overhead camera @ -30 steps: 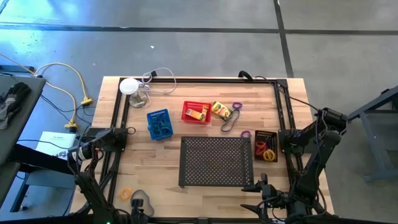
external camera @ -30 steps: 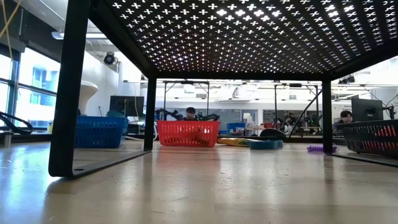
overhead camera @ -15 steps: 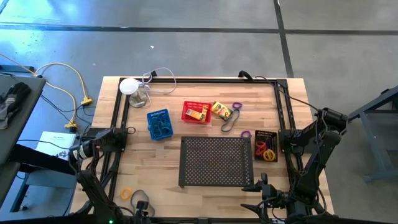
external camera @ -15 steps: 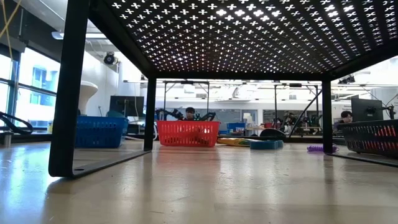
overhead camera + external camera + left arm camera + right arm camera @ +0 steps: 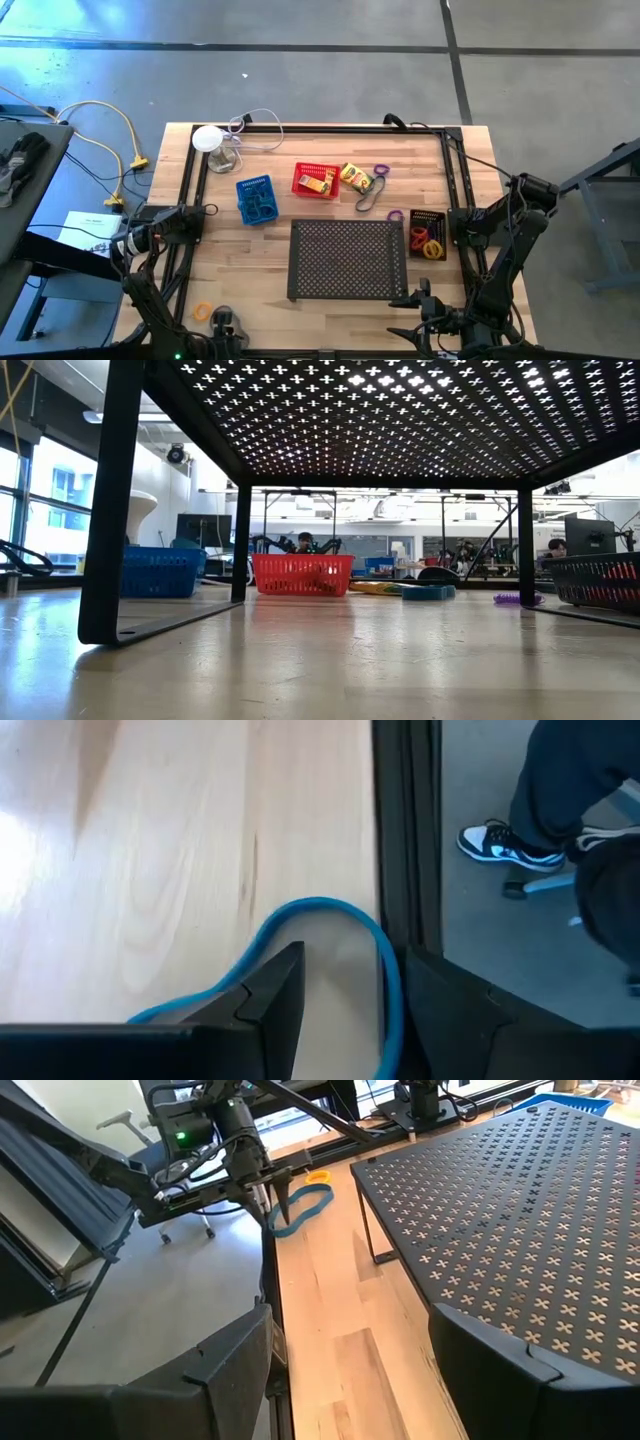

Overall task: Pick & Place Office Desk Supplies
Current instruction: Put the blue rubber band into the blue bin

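My left gripper (image 5: 355, 965) is open near the table's near-left corner (image 5: 222, 325). It points down over a blue rubber-band loop (image 5: 330, 910) lying flat on the wood, with one side of the loop between its fingers. An orange loop (image 5: 203, 311) lies beside it. Farther off stand a blue basket (image 5: 254, 199), a red basket (image 5: 316, 181) with a yellow crayon box inside, a second crayon box (image 5: 355, 178) and a black basket (image 5: 428, 234) holding loops. Purple (image 5: 381, 171) and dark (image 5: 368, 197) loops lie loose. My right gripper (image 5: 350, 1380) waits open at the near edge. My left gripper comes at the blue loop from above with its fingers (image 5: 285, 975) astride the loop's right-hand strand (image 5: 390, 1010). I cannot tell whether a fingertip touches the band, which lies flat and slack on the table.
The large black perforated tray (image 5: 345, 258) stands on legs mid-table between the two grippers. A white disc with clear cable (image 5: 207, 138) sits at the far-left corner. Black frame rails (image 5: 405, 830) run along the table's edges. A person's shoe (image 5: 500, 845) shows on the floor beyond.
My left gripper has moved a little toward the far edge and now stands over the blue loop, which it already partly overlapped a second ago. The loop has stayed where it was.
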